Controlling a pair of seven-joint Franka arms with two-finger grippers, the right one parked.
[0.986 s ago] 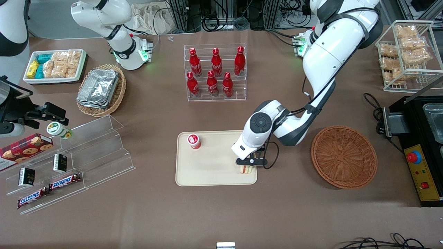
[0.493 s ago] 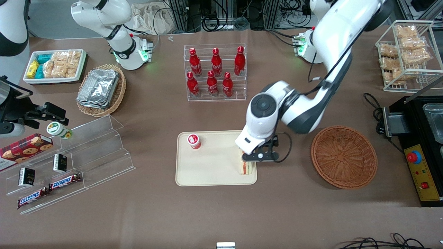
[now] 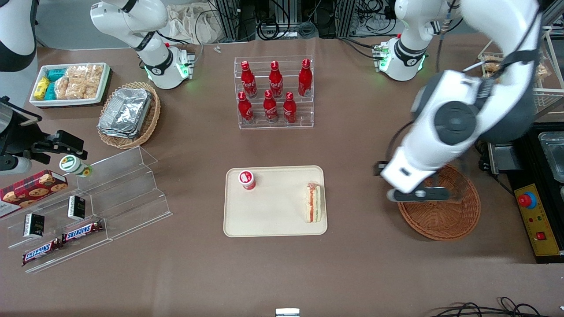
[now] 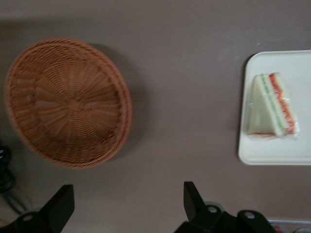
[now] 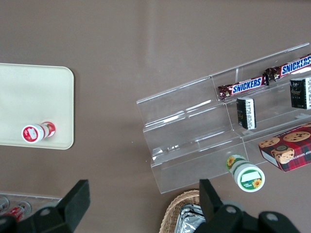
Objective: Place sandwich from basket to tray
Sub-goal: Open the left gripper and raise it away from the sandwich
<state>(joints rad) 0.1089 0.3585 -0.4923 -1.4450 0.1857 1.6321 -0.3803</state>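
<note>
The sandwich (image 3: 313, 203), a wrapped white wedge with red and green filling, lies on the cream tray (image 3: 269, 220) at its edge toward the working arm's end. It also shows in the left wrist view (image 4: 270, 107) on the tray (image 4: 272, 155). The round reddish-brown basket (image 3: 458, 220) is empty; it also shows in the left wrist view (image 4: 68, 102). My left gripper (image 3: 418, 193) hangs high over the basket's rim, between basket and tray. It is open and empty (image 4: 127, 204).
A small red-capped cup (image 3: 247, 179) stands on the tray. A clear rack of red bottles (image 3: 274, 92) stands farther from the front camera. A black machine with a red button (image 3: 535, 207) sits beside the basket. A clear stepped shelf (image 3: 97, 202) with snacks lies toward the parked arm's end.
My gripper has let go of the sandwich, risen and swung away from the tray to over the basket's rim. The sandwich stays on the tray.
</note>
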